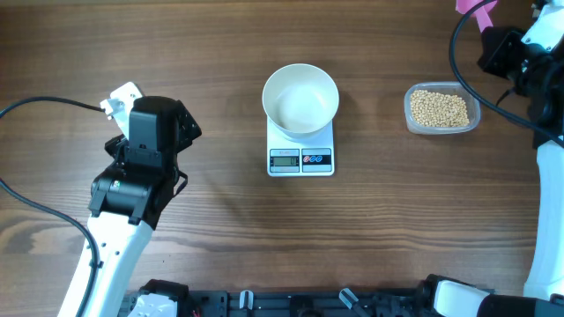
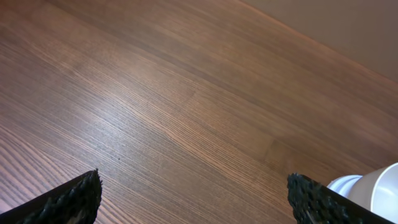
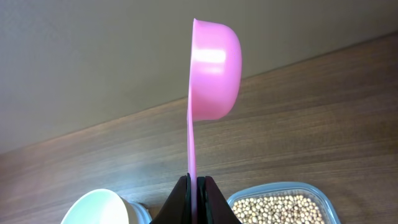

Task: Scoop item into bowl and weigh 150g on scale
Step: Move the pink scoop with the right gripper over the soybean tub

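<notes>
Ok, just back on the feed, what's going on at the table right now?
The right claw is shut on the handle of a pink scoop, held up near the clear tub of beans. The white bowl sits on the scale and looks empty, so nothing has been scooped in yet. The left claw is open over bare table, holding nothing.
</notes>
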`<state>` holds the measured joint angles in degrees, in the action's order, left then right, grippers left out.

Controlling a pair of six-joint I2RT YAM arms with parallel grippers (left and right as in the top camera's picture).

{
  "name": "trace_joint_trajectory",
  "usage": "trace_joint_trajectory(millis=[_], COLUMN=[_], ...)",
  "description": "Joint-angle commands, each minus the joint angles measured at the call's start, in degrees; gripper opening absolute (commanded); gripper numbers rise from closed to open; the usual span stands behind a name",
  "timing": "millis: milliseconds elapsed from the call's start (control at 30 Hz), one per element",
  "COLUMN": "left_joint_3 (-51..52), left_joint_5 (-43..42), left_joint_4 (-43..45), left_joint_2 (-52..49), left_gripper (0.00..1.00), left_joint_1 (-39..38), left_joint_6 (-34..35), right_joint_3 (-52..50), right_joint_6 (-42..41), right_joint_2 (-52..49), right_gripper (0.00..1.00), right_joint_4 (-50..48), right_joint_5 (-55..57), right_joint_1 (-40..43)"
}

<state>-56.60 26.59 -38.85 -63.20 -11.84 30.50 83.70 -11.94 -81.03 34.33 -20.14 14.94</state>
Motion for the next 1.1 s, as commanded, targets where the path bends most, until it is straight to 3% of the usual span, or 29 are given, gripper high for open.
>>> trace_joint_trajectory(millis=[0,200,400,1067], left_joint_3=[0.0,0.0,0.0,0.0], left_joint_5=[1.2,1.2,1.2,1.1], left_joint_4=[0.0,0.0,0.0,0.0], left_joint_2=[0.0,-0.3,-0.3,-0.3], left_gripper=[1.00,1.00,1.00,1.00], left_joint_1=[0.4,0.4,0.4,0.4], left_joint_6=[-0.2,-0.2,-0.2,-0.2], right_joint_3=[0.1,0.1,0.1,0.1], right_joint_6=[-1.8,-2.6,-1.3,1.3], right_joint_2=[-0.1,-0.1,-0.1,-1.0], right_gripper=[0.04,0.04,0.04,0.04], right_joint_4=[0.2,1.9,0.4,3.3], right_joint_5=[-0.5,0.0,10.1,10.3], right_joint_1=[0.0,0.0,0.1,2.0])
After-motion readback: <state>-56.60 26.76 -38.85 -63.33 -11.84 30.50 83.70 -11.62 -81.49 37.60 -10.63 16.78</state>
